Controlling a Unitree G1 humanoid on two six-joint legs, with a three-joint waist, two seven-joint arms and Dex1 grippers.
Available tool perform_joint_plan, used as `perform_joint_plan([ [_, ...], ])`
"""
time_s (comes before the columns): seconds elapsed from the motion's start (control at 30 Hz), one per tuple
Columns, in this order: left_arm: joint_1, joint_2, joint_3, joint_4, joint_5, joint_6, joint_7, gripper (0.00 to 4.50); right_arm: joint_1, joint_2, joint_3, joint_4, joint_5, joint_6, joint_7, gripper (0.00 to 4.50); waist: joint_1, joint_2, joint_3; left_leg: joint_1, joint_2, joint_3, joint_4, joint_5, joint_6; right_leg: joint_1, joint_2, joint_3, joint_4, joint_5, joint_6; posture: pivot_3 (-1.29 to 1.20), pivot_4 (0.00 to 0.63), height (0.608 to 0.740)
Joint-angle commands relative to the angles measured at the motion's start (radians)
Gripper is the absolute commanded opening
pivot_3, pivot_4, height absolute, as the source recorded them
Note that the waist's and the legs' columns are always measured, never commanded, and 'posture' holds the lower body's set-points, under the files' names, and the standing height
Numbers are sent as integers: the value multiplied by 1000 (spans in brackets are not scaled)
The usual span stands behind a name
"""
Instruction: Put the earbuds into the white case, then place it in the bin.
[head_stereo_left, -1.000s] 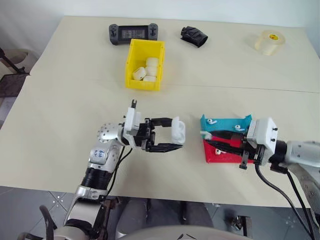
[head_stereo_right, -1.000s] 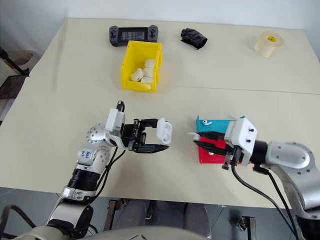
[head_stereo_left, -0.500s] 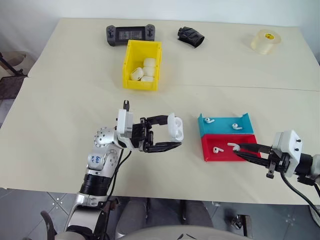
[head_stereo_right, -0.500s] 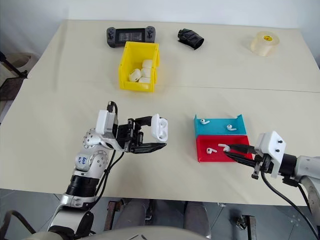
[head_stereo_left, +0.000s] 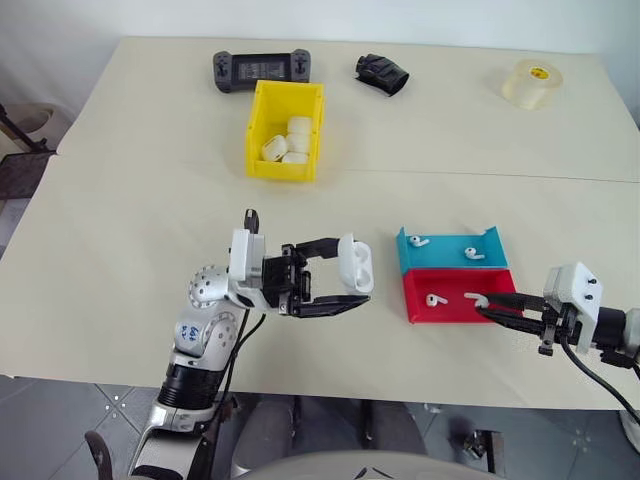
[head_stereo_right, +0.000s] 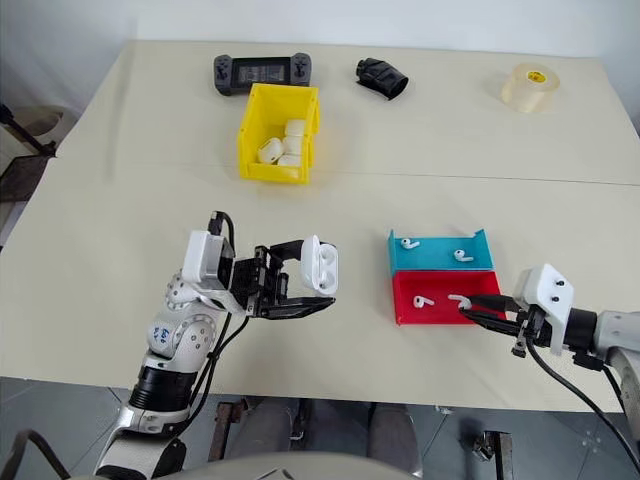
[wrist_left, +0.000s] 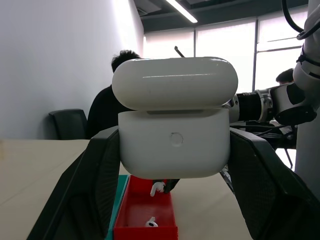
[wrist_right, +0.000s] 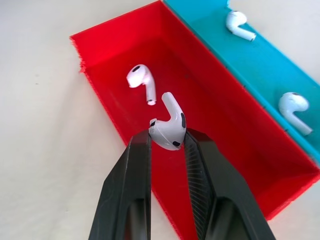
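While I watch the head views, my left gripper (head_stereo_left: 345, 290) hangs above the smooth cream tabletop (head_stereo_left: 130, 200) with its two black fingers clamped on the small glossy white rounded-rectangle earbud case (head_stereo_left: 356, 264); through the left wrist camera I see the case (wrist_left: 174, 132) pinched at both sides, its domed hinged lid sitting slightly raised over a dark seam, a small round dimple on the front of its body. My right gripper (wrist_right: 167, 137) has its slim black fingers drawn nearly together on one tiny glossy white earbud (wrist_right: 168, 125), gripped at the rounded head with the short stem sticking up, over the low red plastic tray (wrist_right: 220, 150). A second earbud (wrist_right: 141, 82) lies loose on the tray's floor, and two more (wrist_right: 295, 107) rest in the low blue-green plastic tray (head_stereo_left: 450, 248) touching the red one along one long side. Farther back on the table stands the bright yellow, tall-walled rectangular plastic bin (head_stereo_left: 285, 130), well apart from both grippers, with several rounded white cases (head_stereo_left: 290, 140) heaped inside.
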Motion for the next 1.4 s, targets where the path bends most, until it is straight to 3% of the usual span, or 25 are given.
perform_joint_plan([
  [0.03,7,-3,-6,-60,-25,-4,12,2795,-4,-22,-24,-34,16,-2,13,926,0,0,0,0,0,0,0,0,0,0,0,0,0,0,0,0,150,740],
  [0.2,2,-1,-4,-50,-30,-1,12,2795,-1,-39,-36,-60,67,98,12,926,1,0,0,0,0,0,0,0,0,0,0,0,0,0,0,0,150,740],
  [0.23,-1,-1,-4,-48,-30,0,12,2795,-7,-31,-33,-57,60,86,5,1115,1,0,0,0,0,0,0,0,0,0,0,0,0,0,0,0,150,740],
  [0.33,-5,2,-3,-46,-32,1,11,2795,-17,-18,-27,-53,37,50,-4,1849,0,0,0,0,0,0,0,0,0,0,0,0,0,0,0,0,150,740],
  [0.57,-9,9,-2,-46,-35,6,9,2795,-13,-24,-27,-51,17,19,-4,4288,0,0,0,0,0,0,0,0,0,0,0,0,0,0,0,0,150,740],
  [0.6,-9,9,-1,-47,-35,7,8,2795,-12,-28,-32,-52,14,10,0,4480,0,0,0,0,0,0,0,0,0,0,0,0,0,0,0,0,150,740],
  [1.1,27,42,49,-40,-67,-53,-71,2795,-11,-206,-64,-210,36,174,60,4480,-1,1,0,0,0,0,0,0,0,0,0,0,0,0,0,0,150,740],
  [1.4,48,41,44,-45,-65,-60,-77,2795,-277,-219,178,-348,58,539,-152,4480,-1,2,-1,-1,0,0,1,0,0,-1,-1,0,-1,0,-1,0,150,740],
])
